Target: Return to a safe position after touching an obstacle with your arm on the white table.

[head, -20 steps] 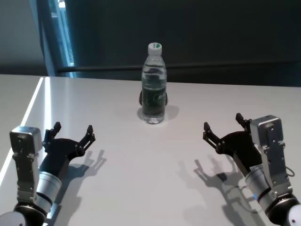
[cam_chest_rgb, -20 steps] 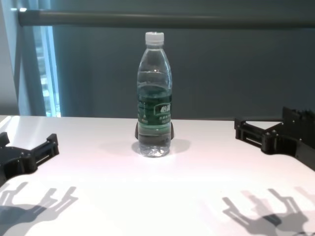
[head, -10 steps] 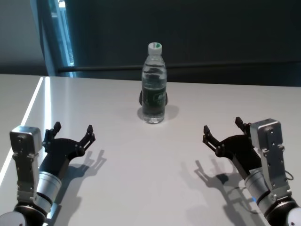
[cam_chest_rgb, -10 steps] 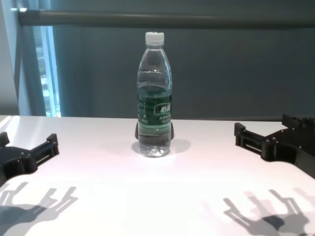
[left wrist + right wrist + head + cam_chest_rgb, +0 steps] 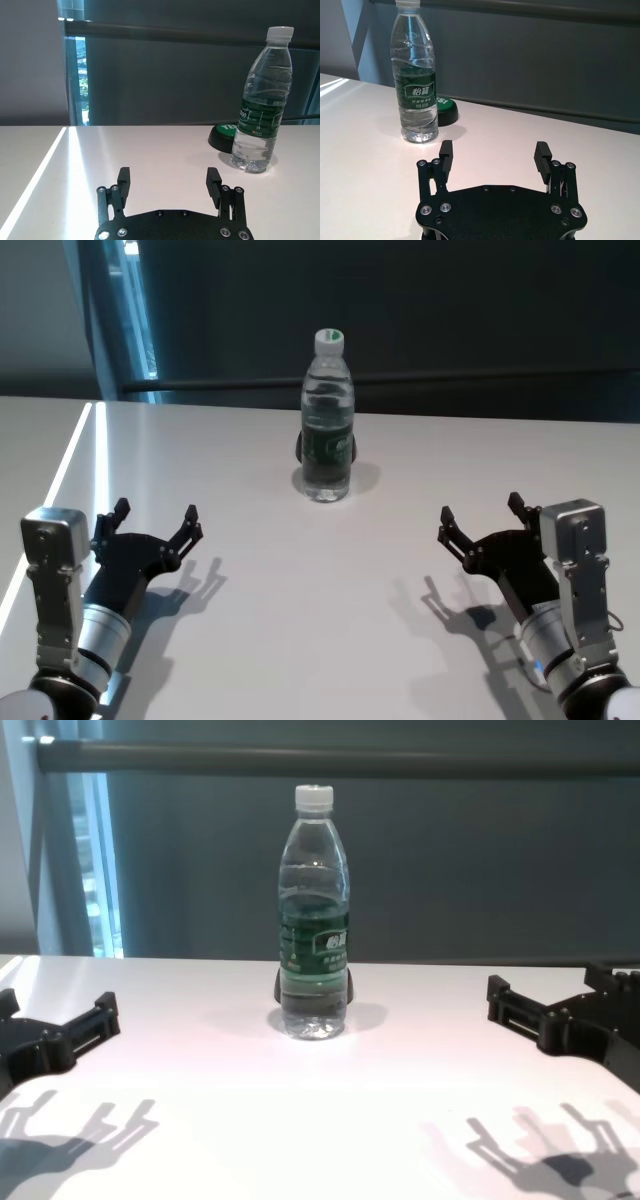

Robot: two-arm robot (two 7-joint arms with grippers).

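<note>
- The tall clear plastic water bottle with a white screw cap and a dark green label band (image 5: 328, 430) is the obstacle of the task; it is seen standing upright toward the far middle of the glossy white tabletop (image 5: 300, 620), untouched by either arm.
- Nearest the robot, the black left gripper (image 5: 156, 522) is held over the near left of the tabletop, its fingers (image 5: 123, 180) spread apart with nothing between them; this arm appears parked.
- On the near right, the black right gripper (image 5: 483, 519) is held well above the tabletop, fingers (image 5: 445, 152) likewise apart and empty, well clear of the bottle.
- The step in hand is judged to be the retreat of the right arm to a rest pose matching the left; it looks nearly complete.
- To do it well, the arm should be drawn straight back toward the body and kept at its present height, so that no sideways sweep is made toward the bottle.
- The fingers are best left apart, since nothing is to be carried.
- The cast shadow under the right gripper suggests a sizeable gap above the tabletop, and no further lowering should be made.
- Farther off, a round dark green disc-shaped object (image 5: 445, 111) is seen lying just behind the bottle's base; whether the two touch cannot be told.
- A full-looking, narrow-based bottle is judged easy to topple, so slow motion is advised.
</note>
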